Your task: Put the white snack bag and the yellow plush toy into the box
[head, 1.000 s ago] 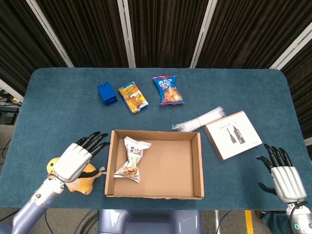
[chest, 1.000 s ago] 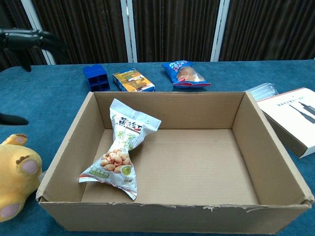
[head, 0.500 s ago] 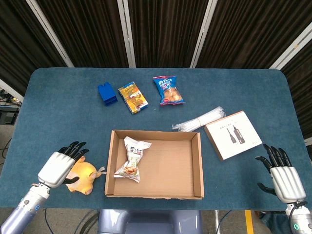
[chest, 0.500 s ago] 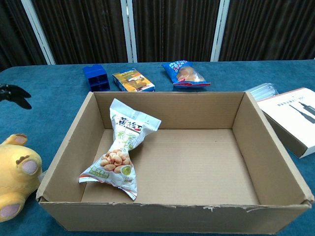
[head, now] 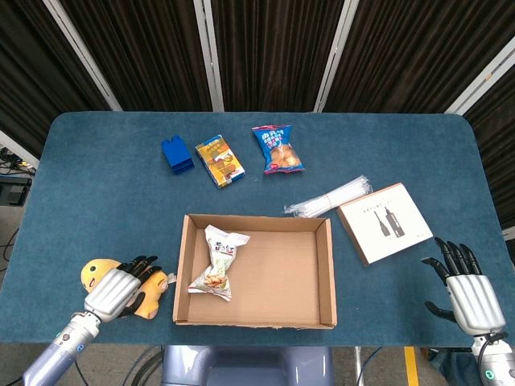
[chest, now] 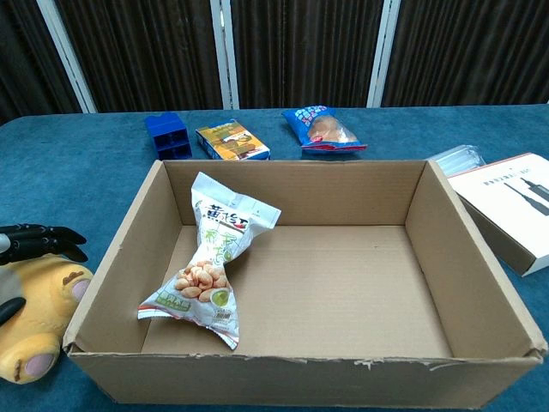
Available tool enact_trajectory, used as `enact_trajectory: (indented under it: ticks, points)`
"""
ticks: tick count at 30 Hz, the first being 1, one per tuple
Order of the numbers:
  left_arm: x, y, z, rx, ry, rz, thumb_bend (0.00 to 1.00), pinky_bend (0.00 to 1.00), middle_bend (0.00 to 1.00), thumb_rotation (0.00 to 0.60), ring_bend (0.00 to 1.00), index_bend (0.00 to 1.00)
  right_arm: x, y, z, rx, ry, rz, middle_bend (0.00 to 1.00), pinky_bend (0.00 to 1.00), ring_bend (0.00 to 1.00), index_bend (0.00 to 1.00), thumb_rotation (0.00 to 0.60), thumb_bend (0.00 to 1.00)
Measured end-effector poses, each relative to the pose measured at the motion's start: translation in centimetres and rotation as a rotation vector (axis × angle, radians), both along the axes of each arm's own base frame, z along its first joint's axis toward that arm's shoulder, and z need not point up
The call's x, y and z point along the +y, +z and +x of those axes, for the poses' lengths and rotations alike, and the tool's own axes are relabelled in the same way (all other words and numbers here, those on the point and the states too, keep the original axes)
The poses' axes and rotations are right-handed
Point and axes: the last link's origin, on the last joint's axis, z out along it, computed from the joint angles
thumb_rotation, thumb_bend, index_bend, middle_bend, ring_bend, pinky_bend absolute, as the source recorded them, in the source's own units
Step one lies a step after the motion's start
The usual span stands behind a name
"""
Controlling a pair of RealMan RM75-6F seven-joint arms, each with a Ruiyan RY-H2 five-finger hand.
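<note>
Now my left hand [head: 121, 289] has dropped onto the yellow plush toy [head: 95, 273], fingers draped over it but grip unconfirmed; white snack bag [head: 217, 261] already lies in the box [head: 327, 273], right hand [head: 471, 293] idle, fingers spread.

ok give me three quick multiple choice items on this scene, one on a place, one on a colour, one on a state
1. Where is the white snack bag?
A. inside the box
B. beside the blue bag
C. on the booklet

2. What colour is the plush toy?
A. white
B. yellow
C. blue

3. What is the left hand doing?
A. hovering over the box
B. holding the snack bag
C. resting on the plush toy

Answers: 1 A, the bag lies in the box's left part. 2 B, its body is yellow. 3 C, the fingers lie across the toy left of the box.
</note>
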Motion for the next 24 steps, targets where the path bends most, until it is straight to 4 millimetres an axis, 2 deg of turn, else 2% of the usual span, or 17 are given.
enact_trajectory:
  ticks: [9,15,19,24]
  points:
    - [0.0,1.6,0.2,0.009,-0.007,0.037,0.01,0.31,0.04,0.600,0.07,0.13,0.0,-0.1,0.0,0.000,0.002,0.006,0.02,0.00,0.00,0.27,0.600,0.00]
    - [0.2,3.9,1.0,-0.019,-0.029,0.114,0.01,0.31,0.04,0.600,0.07,0.13,0.1,-0.2,0.1,0.002,0.003,0.009,0.02,0.00,0.00,0.27,0.600,0.00]
    - [-0.1,5.1,1.7,-0.039,-0.040,0.137,0.01,0.31,0.04,0.600,0.07,0.13,0.1,-0.3,0.1,0.004,0.001,0.011,0.02,0.00,0.00,0.27,0.600,0.00]
    - [-0.8,5.7,1.8,-0.028,-0.044,0.126,0.01,0.31,0.03,0.600,0.06,0.12,0.1,-0.2,0.1,0.003,0.002,0.009,0.02,0.00,0.00,0.27,0.600,0.00]
